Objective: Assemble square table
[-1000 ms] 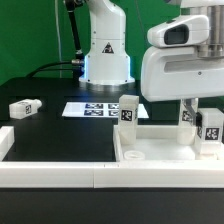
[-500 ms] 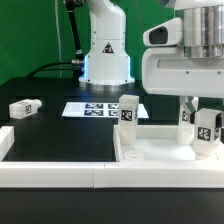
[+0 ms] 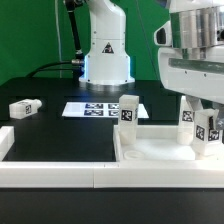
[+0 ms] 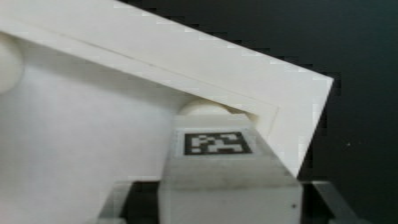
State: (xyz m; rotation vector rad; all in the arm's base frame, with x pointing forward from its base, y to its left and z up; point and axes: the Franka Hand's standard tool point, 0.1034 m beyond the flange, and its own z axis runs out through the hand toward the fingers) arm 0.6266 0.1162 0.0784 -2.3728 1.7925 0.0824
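Note:
The white square table top (image 3: 160,152) lies at the exterior view's lower right, rim up. One tagged white leg (image 3: 128,110) stands at its far left corner, and another (image 3: 187,116) stands near the far right. My gripper (image 3: 209,122) is shut on a third tagged leg (image 3: 210,136) and holds it upright at the top's right corner. In the wrist view the leg (image 4: 217,160) sits between my fingers (image 4: 317,202), over a round socket in the table top's corner (image 4: 125,110). A fourth leg (image 3: 24,107) lies loose at the left.
The marker board (image 3: 95,108) lies flat in front of the robot's base (image 3: 106,60). Long white border rails run along the front (image 3: 60,174) and the left side (image 3: 6,140) of the black table.
My gripper has turned in place, and the held leg has turned with it. The other parts have not moved.

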